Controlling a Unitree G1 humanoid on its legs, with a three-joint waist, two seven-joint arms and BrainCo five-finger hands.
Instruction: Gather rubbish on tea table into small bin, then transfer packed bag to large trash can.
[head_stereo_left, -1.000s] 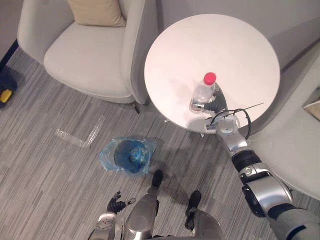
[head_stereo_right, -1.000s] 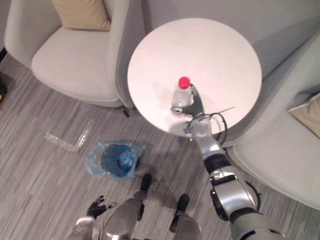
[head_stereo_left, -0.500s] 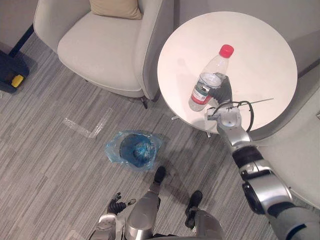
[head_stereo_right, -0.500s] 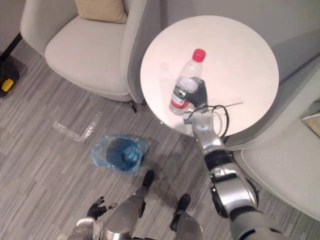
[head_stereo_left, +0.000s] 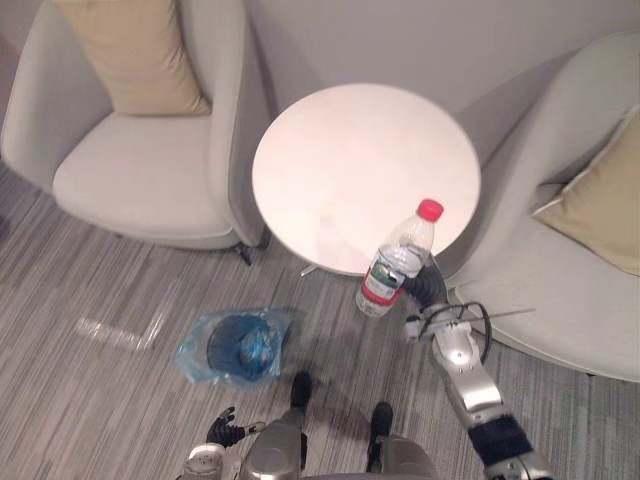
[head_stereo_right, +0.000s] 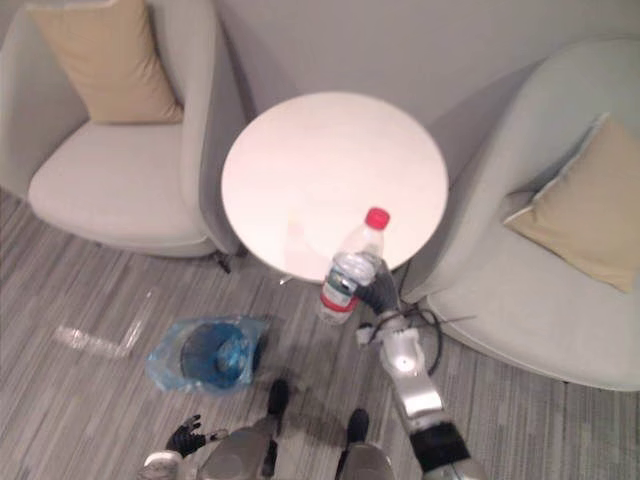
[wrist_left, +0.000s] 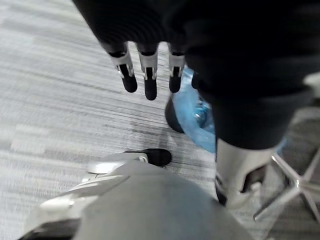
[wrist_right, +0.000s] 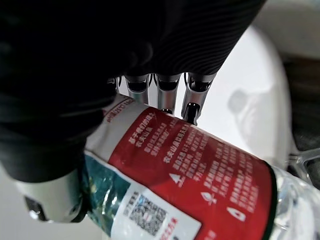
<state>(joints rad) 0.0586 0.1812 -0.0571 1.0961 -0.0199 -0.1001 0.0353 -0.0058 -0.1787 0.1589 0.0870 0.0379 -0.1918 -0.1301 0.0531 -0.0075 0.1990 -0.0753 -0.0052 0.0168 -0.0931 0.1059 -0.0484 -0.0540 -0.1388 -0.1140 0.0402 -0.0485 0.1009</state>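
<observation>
Right hand (head_stereo_left: 428, 288) grips bottle (head_stereo_left: 396, 262) — bin (head_stereo_left: 198, 353) apparently holds rubbish.

The robot's right arm (head_stereo_left: 463, 372), just off the tea table (head_stereo_left: 340, 150), is silver-grey with a black band. On its left hand (head_stereo_left: 225, 430) and right hand (head_stereo_left: 432, 288), dark ribbed covers meet silver, dark-tipped fingers (wrist_left: 149, 75).

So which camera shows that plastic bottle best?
The left eye view: the whole bottle, red cap to base, held in the right hand. The right eye view nearly matches; the right wrist view gives its label close up.
</observation>
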